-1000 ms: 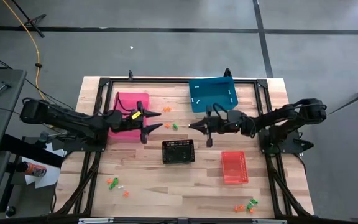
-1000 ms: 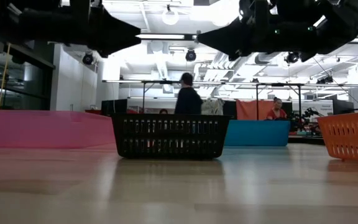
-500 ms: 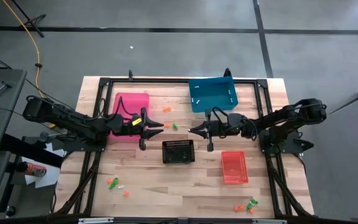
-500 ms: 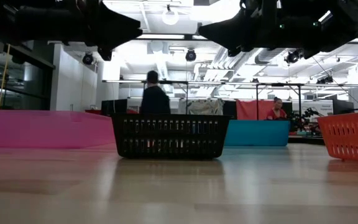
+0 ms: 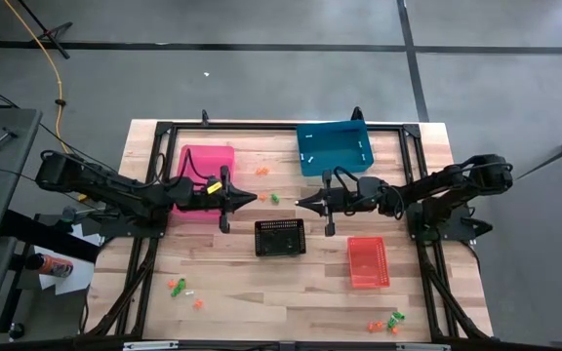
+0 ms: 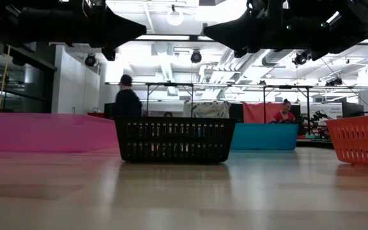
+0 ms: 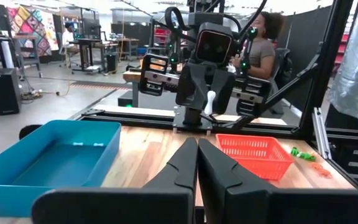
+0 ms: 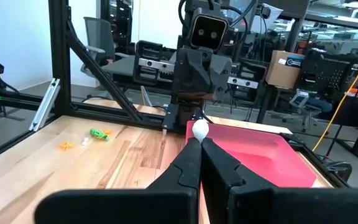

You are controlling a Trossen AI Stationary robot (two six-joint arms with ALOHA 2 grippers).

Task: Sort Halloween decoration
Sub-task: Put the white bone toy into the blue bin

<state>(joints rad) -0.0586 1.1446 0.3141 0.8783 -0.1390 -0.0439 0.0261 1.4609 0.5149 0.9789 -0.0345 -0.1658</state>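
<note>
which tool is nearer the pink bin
Left. The left tool hangs just off the pink bin near its inner corner; the right tool is farther, past the black basket.

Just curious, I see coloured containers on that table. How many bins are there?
4. A pink bin at the back left, a blue bin at the back right, a black basket in the middle, and a red basket at the front right. None looks hidden.

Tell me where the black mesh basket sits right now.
In the high view the black mesh basket sits near the table's middle, between the pink bin on the left and the red mesh basket on the right, just nearer than both arms' fingers.
</note>
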